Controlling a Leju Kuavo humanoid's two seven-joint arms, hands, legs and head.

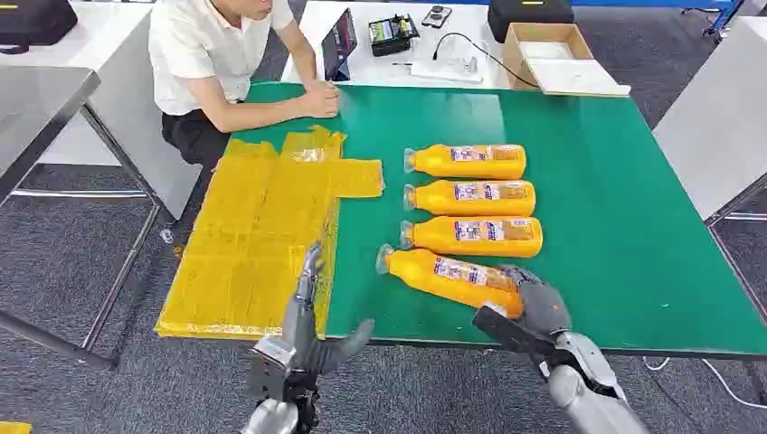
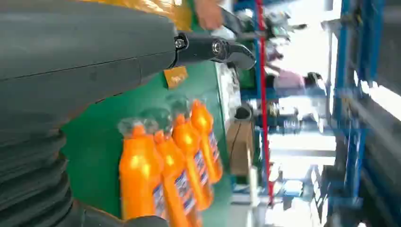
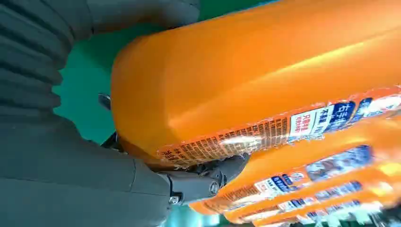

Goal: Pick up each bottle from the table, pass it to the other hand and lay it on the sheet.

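Observation:
Several orange bottles with clear caps lie side by side on the green table (image 1: 615, 208), caps toward the yellow sheet (image 1: 253, 235). The nearest bottle (image 1: 448, 276) lies askew, and my right hand (image 1: 535, 303) grips its base. In the right wrist view that bottle (image 3: 265, 71) sits between the thumb and the dark fingers (image 3: 203, 182), with the other bottles (image 3: 302, 189) behind it. My left hand (image 1: 307, 334) stands open at the table's near edge beside the sheet, fingers pointing up, holding nothing. The left wrist view shows the left hand (image 2: 94, 56) and the row of bottles (image 2: 175, 156).
A person (image 1: 217, 54) sits at the table's far left corner with a forearm resting on it. A cardboard box (image 1: 552, 54), a tablet (image 1: 339, 41) and cables lie on the white table behind. A grey table (image 1: 36, 108) stands to the left.

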